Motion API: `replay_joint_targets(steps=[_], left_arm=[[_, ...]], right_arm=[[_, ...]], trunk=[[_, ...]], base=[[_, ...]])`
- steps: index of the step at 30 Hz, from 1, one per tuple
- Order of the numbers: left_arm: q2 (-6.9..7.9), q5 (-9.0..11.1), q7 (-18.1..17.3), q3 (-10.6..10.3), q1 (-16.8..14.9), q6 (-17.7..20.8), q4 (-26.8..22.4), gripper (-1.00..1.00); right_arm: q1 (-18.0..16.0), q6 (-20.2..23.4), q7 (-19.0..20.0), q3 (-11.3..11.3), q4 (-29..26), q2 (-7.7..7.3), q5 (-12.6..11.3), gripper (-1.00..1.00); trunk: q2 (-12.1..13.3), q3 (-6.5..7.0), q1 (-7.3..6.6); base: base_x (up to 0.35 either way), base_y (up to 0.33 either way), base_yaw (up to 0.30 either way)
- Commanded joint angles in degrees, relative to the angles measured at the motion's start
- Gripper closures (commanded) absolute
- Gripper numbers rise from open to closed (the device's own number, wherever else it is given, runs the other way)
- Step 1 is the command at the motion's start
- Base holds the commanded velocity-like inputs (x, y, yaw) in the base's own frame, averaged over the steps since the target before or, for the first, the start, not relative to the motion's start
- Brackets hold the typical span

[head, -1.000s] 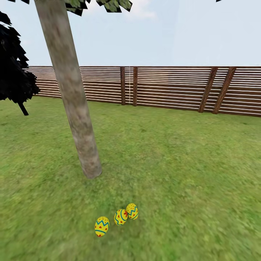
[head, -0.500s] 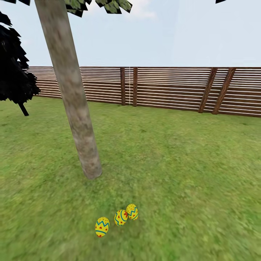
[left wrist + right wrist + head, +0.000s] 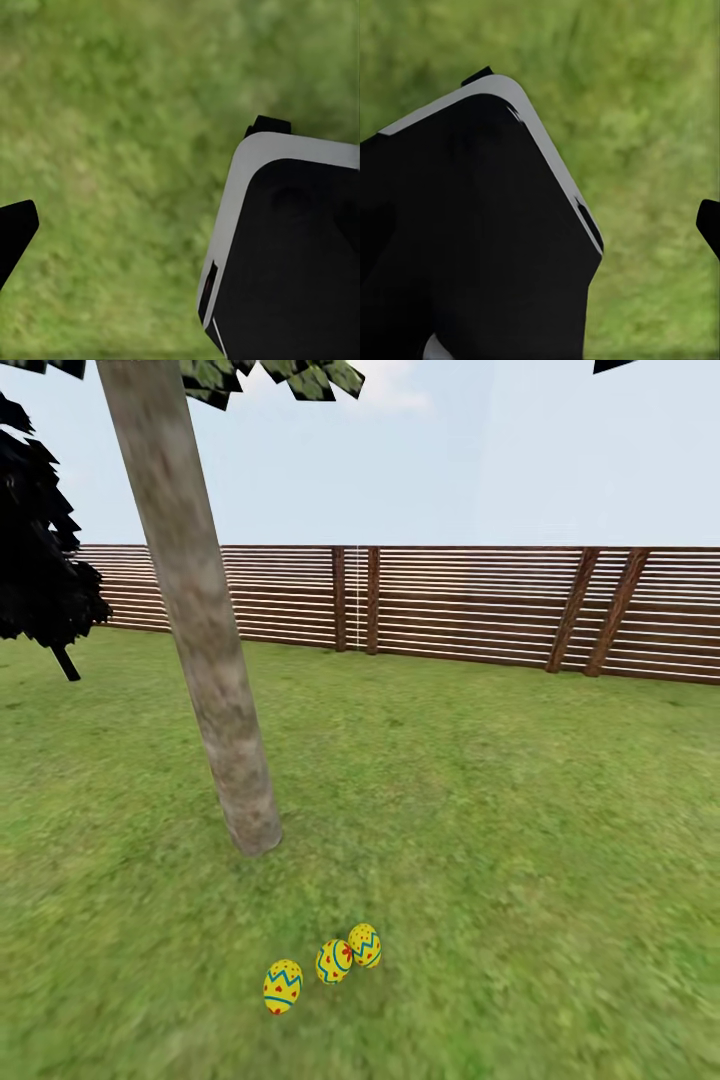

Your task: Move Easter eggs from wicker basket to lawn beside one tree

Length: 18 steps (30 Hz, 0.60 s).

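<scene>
A wide, flat, mottled green lawn [image 3: 500, 840] fills the lower two thirds of the head view, closed off across the middle of the frame by a brown horizontal-slat wooden fence [image 3: 470, 605] under a pale blue, lightly clouded sky. A tree with a straight, bare, pale grey-brown trunk [image 3: 200, 630] rises from the grass left of centre and leans toward the upper left, where a few light-green leaves of its crown cut the top edge. At the far left edge stands a dark, nearly black leafy tree [image 3: 40, 550] on a thin stem.

The three bright yellow Easter eggs with blue zigzag bands and red marks lie on the grass in the lower centre of the frame, just below and slightly right of the trunk's foot, near it but not touching it. The left egg [image 3: 282, 986] sits a little apart from the other two; the middle egg [image 3: 334, 961] and the right egg [image 3: 365, 945] touch or nearly touch.

In the left wrist view a dark fingertip of the left gripper pokes in at the left edge over blurred grass, beside a black, white-edged body of the robot [image 3: 289, 255]. In the right wrist view a dark fingertip of the right gripper shows at the right edge. Whether either gripper's fingers are spread or pressed together cannot be told
</scene>
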Motion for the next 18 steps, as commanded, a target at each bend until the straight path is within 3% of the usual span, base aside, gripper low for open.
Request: replay_joint_targets(steps=[1,18], left_arm=[[-0.03,-0.60,0.19,0.41,-0.05,-0.24,0.09,-1.00],[-1.19,-0.90,0.17,0.32,1.42,-0.15,2.32,-1.00]], right_arm=[[-0.03,-0.14,-0.04,-0.43,0.02,0.03,0.23,-1.00],[-0.04,-0.19,-0.04,-0.38,0.02,0.12,0.05,-1.00]], trunk=[[0.37,0.12,-0.22],[7.19,3.17,-3.95]], base=[[0.000,0.000,0.000],[0.000,0.000,0.000]])
